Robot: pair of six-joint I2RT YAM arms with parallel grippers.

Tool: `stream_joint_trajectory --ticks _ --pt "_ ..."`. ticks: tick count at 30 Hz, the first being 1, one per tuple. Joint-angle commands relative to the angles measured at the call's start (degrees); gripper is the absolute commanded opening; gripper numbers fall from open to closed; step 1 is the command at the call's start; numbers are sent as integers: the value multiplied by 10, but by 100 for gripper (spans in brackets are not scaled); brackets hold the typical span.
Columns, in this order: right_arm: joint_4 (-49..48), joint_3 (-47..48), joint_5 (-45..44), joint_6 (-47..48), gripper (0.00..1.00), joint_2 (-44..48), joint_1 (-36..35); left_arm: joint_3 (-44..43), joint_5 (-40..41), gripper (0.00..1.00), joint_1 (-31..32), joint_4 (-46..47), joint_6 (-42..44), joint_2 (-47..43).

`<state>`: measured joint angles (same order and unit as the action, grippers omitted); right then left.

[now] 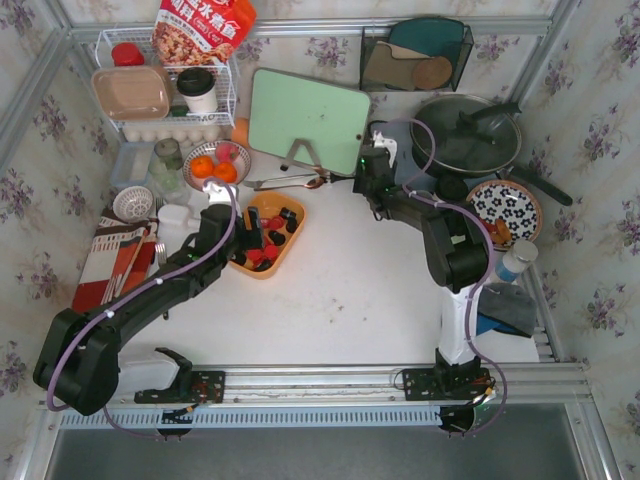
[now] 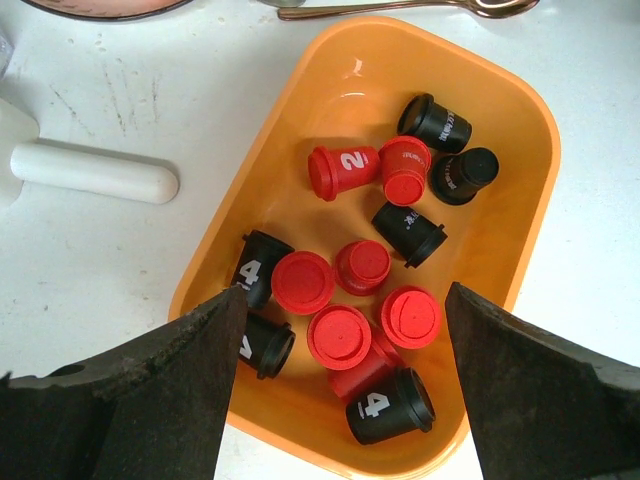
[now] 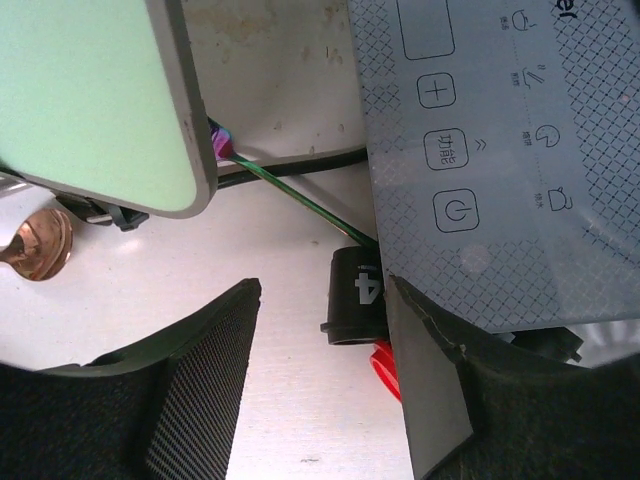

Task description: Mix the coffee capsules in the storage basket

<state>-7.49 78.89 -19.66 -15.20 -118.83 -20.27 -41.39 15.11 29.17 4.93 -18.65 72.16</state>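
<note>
**A:** Hovering over the basket [image 2: 345, 95] like this, am I placing the left end effector [image 2: 342, 300] well?

**B:** You are carrying it wide open and empty above the basket's near end. The capsules [image 2: 340, 335] are lying loose inside, reds clustering mid-basket and blacks sitting around them. I'm suggesting you narrow the jaws first. Then sweep low through the red cluster, pushing reds outward and blacks inward, while staying off the basket's side so nothing is hopping out.

**A:** And the right end effector [image 3: 325, 290]?

**B:** It's only partly open, gripping nothing. A black capsule [image 3: 355, 295] is lying on the worktop [image 3: 300, 400] between its fingers [image 3: 200, 380], at the cooker [image 3: 500, 150] edge, with a red one [image 3: 383, 368] just beside it. Those two are probably waiting to join the mix.
</note>
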Motion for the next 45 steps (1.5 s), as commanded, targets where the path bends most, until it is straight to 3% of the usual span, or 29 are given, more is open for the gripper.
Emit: stream_joint_trajectory --ticks 1,8,12,20,32,43,45 --pt "29 1 18 -52 61 3 2 4 -5 83 0 24 5 -3" --pt "15 -37 31 -89 60 36 2 7 -10 83 -1 26 5 -5" --pt "-11 -46 45 -64 60 50 0 6 -13 83 0 28 5 -3" --pt "55 15 -15 -20 61 -2 -1 9 -15 83 -1 30 5 1" --pt "13 18 -59 3 61 -49 -2 9 -23 83 -1 31 5 9" --pt "73 65 -25 32 59 -89 -3 8 -32 83 -1 38 2 23" --pt "93 82 -12 41 53 -99 -3 8 -30 83 -1 38 3 22"
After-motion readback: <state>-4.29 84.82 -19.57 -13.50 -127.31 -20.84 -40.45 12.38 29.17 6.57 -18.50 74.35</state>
